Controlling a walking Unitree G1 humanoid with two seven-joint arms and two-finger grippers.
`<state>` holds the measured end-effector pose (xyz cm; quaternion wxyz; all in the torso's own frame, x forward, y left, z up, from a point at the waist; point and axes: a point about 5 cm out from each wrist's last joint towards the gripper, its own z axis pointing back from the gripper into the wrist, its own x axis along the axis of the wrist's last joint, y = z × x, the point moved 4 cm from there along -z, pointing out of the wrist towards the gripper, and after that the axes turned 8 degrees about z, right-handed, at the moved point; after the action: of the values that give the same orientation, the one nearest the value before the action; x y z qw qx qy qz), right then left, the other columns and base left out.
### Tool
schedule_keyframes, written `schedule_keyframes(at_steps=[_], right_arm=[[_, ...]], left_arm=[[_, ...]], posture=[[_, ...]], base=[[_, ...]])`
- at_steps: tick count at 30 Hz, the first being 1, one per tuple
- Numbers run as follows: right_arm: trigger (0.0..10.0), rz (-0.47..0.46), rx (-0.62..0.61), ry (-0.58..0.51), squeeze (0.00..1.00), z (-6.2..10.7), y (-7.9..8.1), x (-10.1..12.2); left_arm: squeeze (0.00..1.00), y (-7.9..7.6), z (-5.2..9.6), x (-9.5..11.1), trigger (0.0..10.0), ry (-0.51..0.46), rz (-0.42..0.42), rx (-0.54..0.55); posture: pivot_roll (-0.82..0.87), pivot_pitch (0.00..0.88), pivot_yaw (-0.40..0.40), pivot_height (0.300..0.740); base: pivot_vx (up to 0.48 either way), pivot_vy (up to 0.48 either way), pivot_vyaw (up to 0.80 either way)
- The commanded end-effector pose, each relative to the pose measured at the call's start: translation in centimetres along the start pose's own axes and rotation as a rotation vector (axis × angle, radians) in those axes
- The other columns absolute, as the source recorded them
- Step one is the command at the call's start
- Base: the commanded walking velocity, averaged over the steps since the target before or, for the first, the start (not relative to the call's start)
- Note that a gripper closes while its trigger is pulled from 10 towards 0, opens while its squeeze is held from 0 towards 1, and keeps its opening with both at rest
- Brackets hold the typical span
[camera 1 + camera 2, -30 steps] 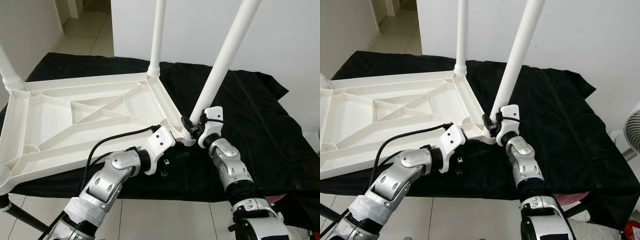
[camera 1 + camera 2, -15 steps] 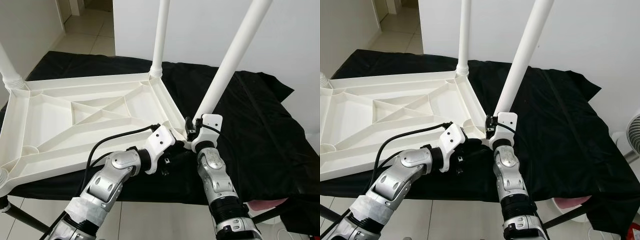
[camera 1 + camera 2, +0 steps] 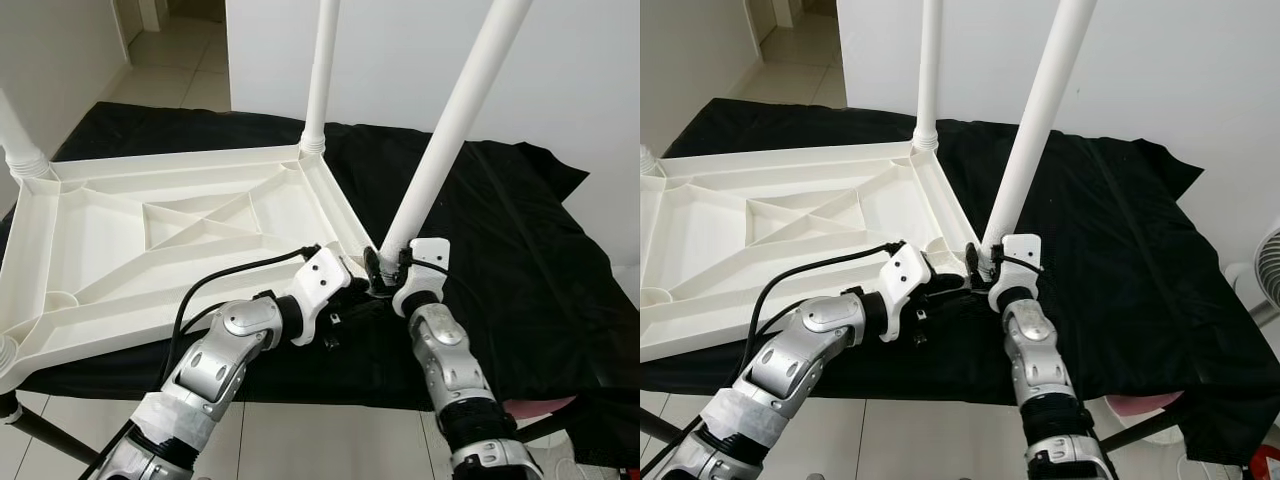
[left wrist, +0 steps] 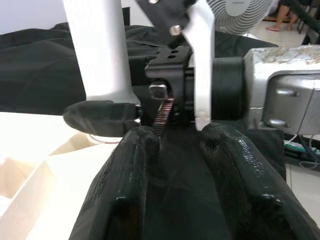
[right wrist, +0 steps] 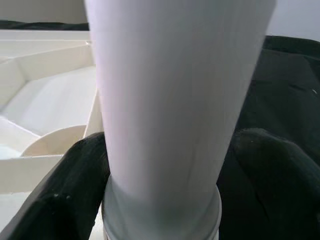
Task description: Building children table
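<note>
Lying upside down on the black cloth (image 3: 520,250), the white tabletop (image 3: 150,250) exposes its corner sockets, so the right gripper (image 3: 385,272) clamps the base of the leaning leg (image 3: 440,150) to seat it. The left gripper (image 4: 175,165), fingers narrowly apart and empty, hovers beside that corner. Since half a second ago, the right forearm has shifted rightward.

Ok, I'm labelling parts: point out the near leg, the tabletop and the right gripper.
near leg (image 3: 450,130), left eye view, mid shaft.
tabletop (image 3: 100,250), left eye view, ribbed underside.
right gripper (image 5: 165,180), right wrist view, between fingertips, at the leg's base.
</note>
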<state>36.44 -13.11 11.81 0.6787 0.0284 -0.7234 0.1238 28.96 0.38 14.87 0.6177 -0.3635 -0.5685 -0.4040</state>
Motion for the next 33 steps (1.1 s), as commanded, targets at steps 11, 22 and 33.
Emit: schedule_keyframes(at_steps=[11,22,33], right_arm=[[10.0,0.079,0.382,-0.029,0.0,-1.4,0.2,0.9],[0.0,0.055,0.523,0.023,0.0,-1.8,1.9,-0.2],[10.0,0.013,0.487,0.059,0.0,-1.4,1.8,-1.6]], left_arm=[[0.0,-0.2,-0.2,-0.1,10.0,0.008,-0.006,-0.011],[0.0,-0.7,-0.2,-0.2,10.0,0.012,-0.005,-0.028],[0.0,-0.4,0.1,-0.6,10.0,0.021,-0.009,-0.005]], posture=[[0.0,0.0,-0.084,0.74],[0.02,0.0,-0.091,0.74],[0.02,0.0,-0.096,0.74]], base=[[0.0,0.0,0.0],[0.0,0.0,0.0],[0.0,0.0,0.0]])
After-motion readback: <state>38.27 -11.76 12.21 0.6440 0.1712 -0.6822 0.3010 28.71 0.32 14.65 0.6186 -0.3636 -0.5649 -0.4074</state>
